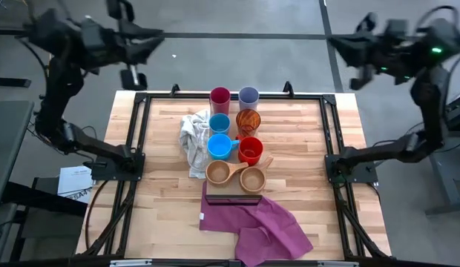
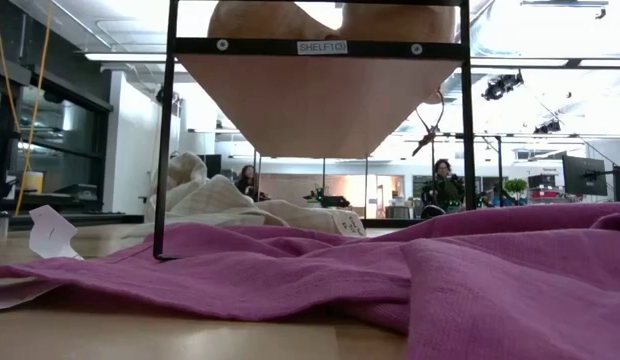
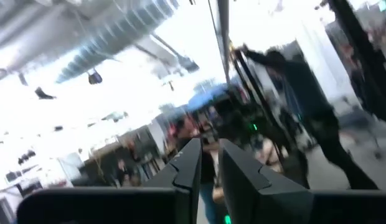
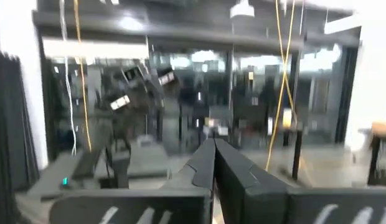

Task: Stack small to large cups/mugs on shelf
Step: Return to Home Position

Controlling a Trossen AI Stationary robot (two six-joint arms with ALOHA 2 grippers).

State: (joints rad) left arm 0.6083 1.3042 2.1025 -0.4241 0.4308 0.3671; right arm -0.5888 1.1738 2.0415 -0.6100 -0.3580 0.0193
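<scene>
Cups (image 1: 250,150) paired along shelf (image 2: 320,100) | step: homing | left pincer (image 3: 208,146), 10 o'clock, slightly open | right pincer (image 4: 213,142), 2 o'clock, closed | both empty | next: park and hold.

lbl (image 2: 322,47) on shelf frame (image 2: 240,46) reads prob. "SHELF1(3)".

Grey floor (image 1: 237,52), bright ceiling lights (image 2: 130,57), a dark glass wall (image 2: 50,140), and two people (image 2: 445,186) seated far back.

Magenta cup (image 1: 219,96), lavender cup (image 1: 248,95), red mug (image 1: 251,150), purple cloth (image 1: 271,222), lt-wood table (image 1: 163,185).
</scene>
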